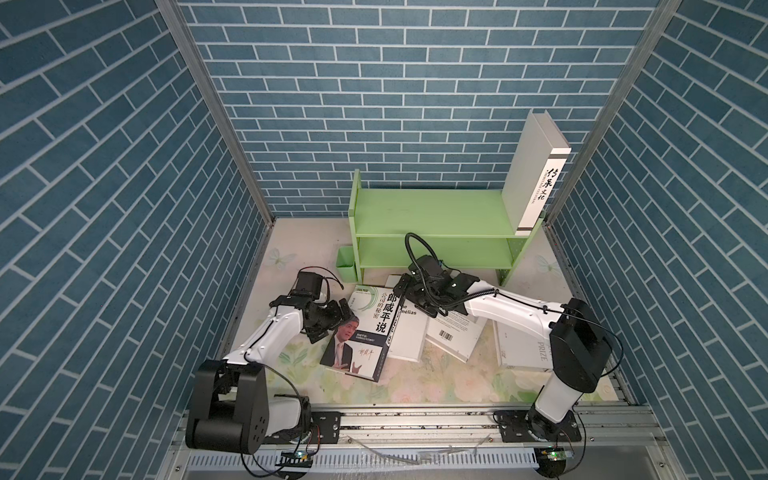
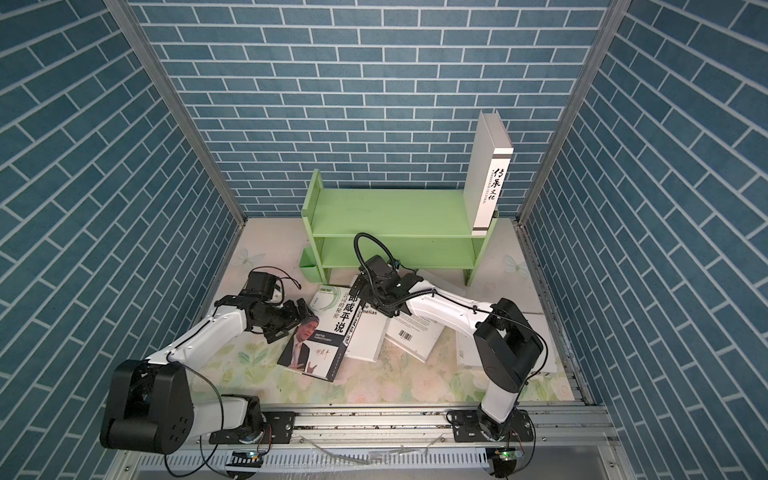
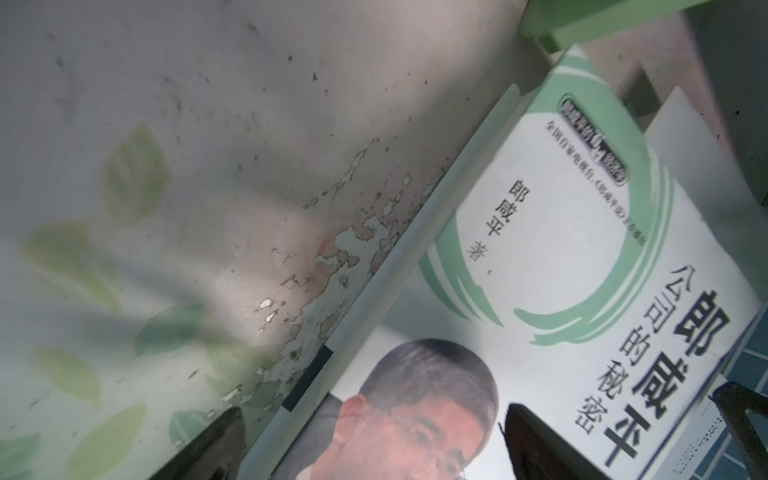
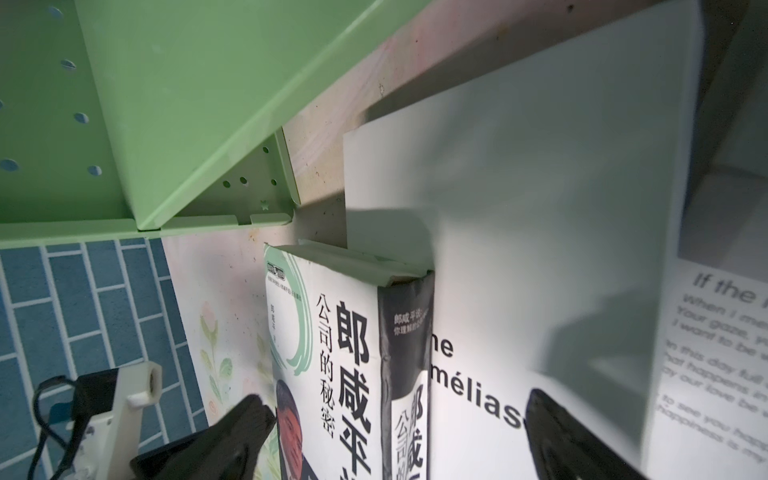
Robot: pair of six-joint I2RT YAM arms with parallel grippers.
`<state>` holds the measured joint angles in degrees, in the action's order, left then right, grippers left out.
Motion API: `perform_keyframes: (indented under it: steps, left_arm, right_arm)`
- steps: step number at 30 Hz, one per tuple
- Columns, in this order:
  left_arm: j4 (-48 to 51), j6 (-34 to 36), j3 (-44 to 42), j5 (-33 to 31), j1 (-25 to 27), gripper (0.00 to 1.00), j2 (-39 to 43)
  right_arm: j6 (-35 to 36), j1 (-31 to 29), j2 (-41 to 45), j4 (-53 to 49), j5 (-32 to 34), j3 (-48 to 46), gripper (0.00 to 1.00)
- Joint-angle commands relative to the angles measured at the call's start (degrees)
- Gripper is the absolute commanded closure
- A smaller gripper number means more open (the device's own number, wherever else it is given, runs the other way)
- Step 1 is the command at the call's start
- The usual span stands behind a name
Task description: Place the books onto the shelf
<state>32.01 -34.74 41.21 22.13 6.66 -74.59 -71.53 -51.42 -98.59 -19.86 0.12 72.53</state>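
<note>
Grey shelved book shows only in top views.

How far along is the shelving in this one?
Done: one grey book stands at the right end of the shelf's top board. In hand: nothing gripped; the left gripper and right gripper are both open at the portrait book, which overlaps a white book. Left: those two, a barcode book and a PRIZE book, all on the table.
</note>
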Motion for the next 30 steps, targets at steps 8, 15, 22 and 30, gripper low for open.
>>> perform_keyframes:
  steps: [8,15,22,30]
  left_arm:
    - [-8.03,-7.27,-0.99,6.53,4.13,0.01,-0.65]
    - [-13.89,-9.82,-0.98,12.23,5.29,0.01,-2.32]
    - [-17.52,-10.35,1.02,15.18,8.78,0.01,-4.81]
    - [-16.2,-10.56,3.47,15.81,13.0,0.01,-4.52]
  right_arm:
    - [0.4,0.1,-4.24,3.82,-8.78,-0.37,0.02]
    - [0.67,0.12,-2.78,13.96,-12.55,-2.98,0.02]
    - [0.91,0.14,1.64,21.54,-13.48,-6.54,0.03]
    - [2.65,0.14,9.9,16.41,-11.77,-8.65,0.03]
